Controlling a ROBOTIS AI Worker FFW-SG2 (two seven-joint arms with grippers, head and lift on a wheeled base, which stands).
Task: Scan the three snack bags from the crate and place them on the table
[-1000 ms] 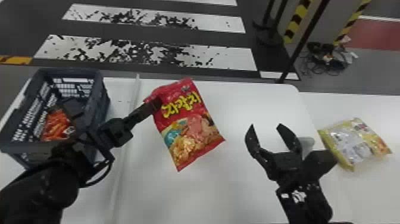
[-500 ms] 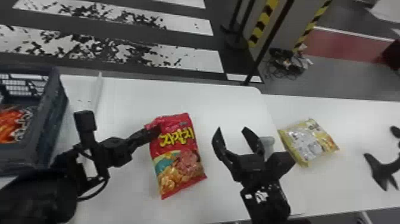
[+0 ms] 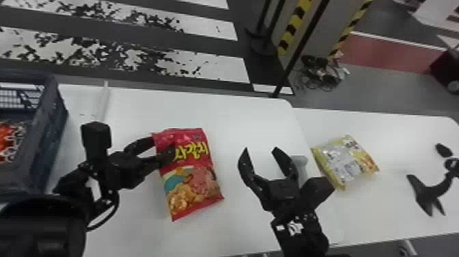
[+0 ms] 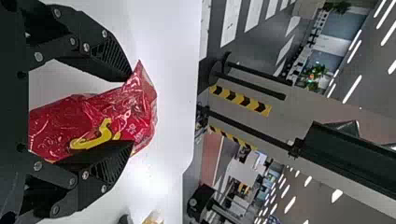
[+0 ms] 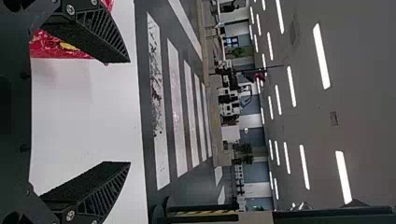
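Resting on the white table (image 3: pixel 235 119), the red snack bag (image 3: pixel 193 177) has my left gripper (image 3: pixel 163 145) at its upper left corner, the fingers apart. In the left wrist view the red bag (image 4: pixel 98 121) lies between the spread fingers of that gripper (image 4: pixel 131 112), one tip close against its corner. My right gripper (image 3: pixel 262 152) stands open to the right of this bag, as does the same gripper (image 5: pixel 130 112) in its wrist view, holding nothing. A yellow snack bag (image 3: pixel 346 162) lies farther right. The dark crate (image 3: pixel 51 143) at the left edge holds orange-red packaging (image 3: pixel 6 138).
A pale grey object (image 3: pixel 300 165) stands just behind my right gripper. Black claw-shaped parts (image 3: pixel 427 193) lie at the far right. A raised white strip (image 3: pixel 102 102) runs between crate and red bag. Dark upright poles (image 3: pixel 300 48) rise beyond the table's far edge.
The head view has swung to the right, bringing the black claw-shaped parts in. The red bag has come lower and nearer the front, and my left gripper has opened at its corner.
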